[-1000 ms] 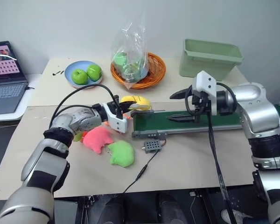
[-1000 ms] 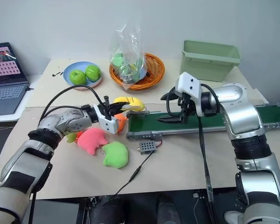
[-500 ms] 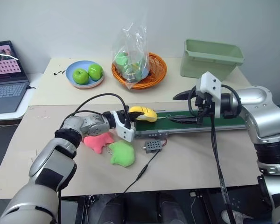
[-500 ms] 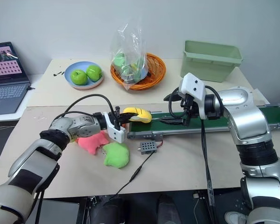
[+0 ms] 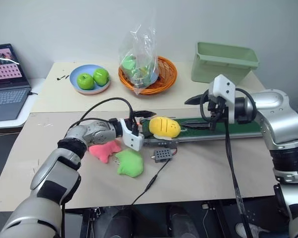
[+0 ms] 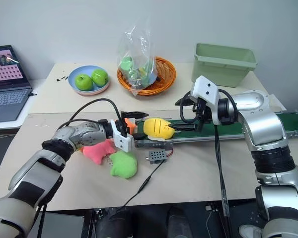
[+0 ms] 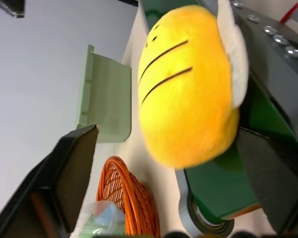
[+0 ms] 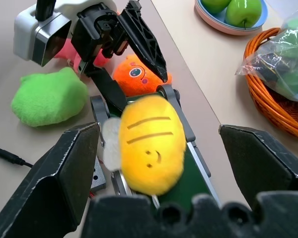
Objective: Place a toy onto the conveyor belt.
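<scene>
Yellow oval toy point(image 5: 163, 127) w/ dark stripes lies on green conveyor belt point(image 5: 238, 127), at end.

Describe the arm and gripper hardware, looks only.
Silver-grey rounded arm shells with black joint bands. Left gripper and right gripper: two black angular fingers each, on a white boxy wrist block. A black cable loops over each forearm; the right arm's hangs down long.

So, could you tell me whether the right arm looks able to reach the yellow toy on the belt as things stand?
Probably yes. The yellow toy lies on the conveyor belt just ahead of the open right gripper, with bare belt between them; the open left gripper stands right at its other side, just letting go of it.
</scene>
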Motion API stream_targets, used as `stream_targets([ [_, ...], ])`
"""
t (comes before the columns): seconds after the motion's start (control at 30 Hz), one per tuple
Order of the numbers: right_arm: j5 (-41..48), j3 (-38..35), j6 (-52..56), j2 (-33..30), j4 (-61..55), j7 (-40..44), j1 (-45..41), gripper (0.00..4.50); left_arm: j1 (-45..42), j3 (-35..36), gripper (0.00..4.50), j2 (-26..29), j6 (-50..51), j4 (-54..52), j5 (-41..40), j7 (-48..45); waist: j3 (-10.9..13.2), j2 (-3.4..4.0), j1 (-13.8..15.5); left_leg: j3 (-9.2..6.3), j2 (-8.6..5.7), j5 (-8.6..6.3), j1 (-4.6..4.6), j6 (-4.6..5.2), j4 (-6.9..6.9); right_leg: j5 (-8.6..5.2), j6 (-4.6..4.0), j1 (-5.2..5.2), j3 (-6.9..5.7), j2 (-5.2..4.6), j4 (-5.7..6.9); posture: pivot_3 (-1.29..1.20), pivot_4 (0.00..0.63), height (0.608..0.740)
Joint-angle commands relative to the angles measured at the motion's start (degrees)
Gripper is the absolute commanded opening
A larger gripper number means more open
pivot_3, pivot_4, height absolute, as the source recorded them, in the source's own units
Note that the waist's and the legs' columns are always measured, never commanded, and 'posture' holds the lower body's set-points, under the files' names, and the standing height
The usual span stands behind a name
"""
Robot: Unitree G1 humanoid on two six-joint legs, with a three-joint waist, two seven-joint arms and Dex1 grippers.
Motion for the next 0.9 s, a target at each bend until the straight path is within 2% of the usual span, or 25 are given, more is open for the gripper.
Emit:
stream_targets([
  [0.03, 0.08, -0.39, -1.7, -0.09, 0.06, 0.82, -2.19, 4.5, 1.87, 4.56, 4.46, -0.17, 3.24, -3.01, -11.42, -8.34, 0.0, 0.0, -0.02, 0.0, 0.0, 0.0, -0.02, 0.01, 0.04, 0.0, 0.0, 0.0, 0.01, 0.0, 0.02, 0.0, 0.15, 0.74],
  [0.13, -0.15, -0.4, -2.18, -0.55, 0.91, 1.53, -2.65, 4.5, 5.06, 8.83, 4.46, -1.67, 13.14, -8.17, -25.02, -20.56, 0.0, 0.0, 0.11, -0.03, 0.0, -0.01, -0.04, 0.01, 0.11, 0.0, 0.0, -0.01, 0.01, 0.0, 0.06, 0.0, 0.15, 0.74],
  [0.27, -1.01, -0.25, -3.17, -2.01, 2.31, 3.1, -3.29, 4.5, 11.35, 15.12, 4.46, -1.92, 37.77, -24.61, -44.84, -35.82, 0.0, 0.0, 0.02, -0.09, -0.01, -0.02, -0.1, 0.04, 0.16, -0.01, 0.01, -0.02, 0.02, -0.01, 0.06, 0.0, 0.15, 0.74],
  [0.37, -1.44, -0.31, -3.91, -2.64, 3.59, 3.94, -4.22, 4.5, 15.33, 19.02, 4.46, -0.26, 56.85, -38.51, -56.11, -40.57, 0.0, 0.0, -0.02, -0.16, 0.01, -0.04, -0.12, 0.07, 0.17, -0.03, 0.05, -0.03, 0.03, 0.0, 0.07, 0.0, 0.15, 0.74],
  [0.5, -0.46, -1.09, -3.58, -2.83, 4.58, 4.92, -5.04, 4.5, 18.44, 22.97, 4.46, 3.93, 76.7, -52.3, -65.61, -42.5, 0.0, 0.01, -0.3, -0.31, 0.03, -0.04, -0.08, 0.07, 0.19, -0.03, 0.05, -0.03, 0.06, 0.03, 0.11, 0.0, 0.15, 0.74],
  [0.6, 3.73, -3.37, -1.03, -2.06, 3.96, 6.25, -4.86, 4.5, 20.0, 26.81, 4.46, 5.98, 84.59, -58.15, -67.97, -39.13, 0.0, 0.01, -0.36, -0.53, 0.06, -0.04, 0.01, 0.07, 0.18, -0.04, 0.05, 0.02, 0.1, 0.06, 0.12, 0.0, 0.15, 0.74],
  [0.7, 7.86, -5.35, 1.91, -1.08, 2.92, 6.74, -5.46, 4.5, 23.01, 30.28, 4.46, 6.87, 86.71, -62.07, -69.07, -37.91, 0.0, 0.02, -0.52, -0.57, 0.05, -0.04, 0.09, 0.07, 0.15, -0.04, 0.05, 0.07, 0.12, 0.07, 0.12, 0.0, 0.15, 0.74],
  [0.9, 8.68, -4.62, 2.46, -0.55, 3.55, 6.61, -6.19, 4.5, 26.1, 35.03, 4.46, 7.35, 92.35, -67.61, -72.45, -35.96, 0.01, 0.02, -0.02, -0.56, 0.05, -0.04, 0.14, 0.06, 0.12, -0.03, 0.04, 0.09, 0.16, 0.06, 0.11, 0.0, 0.15, 0.74],
])
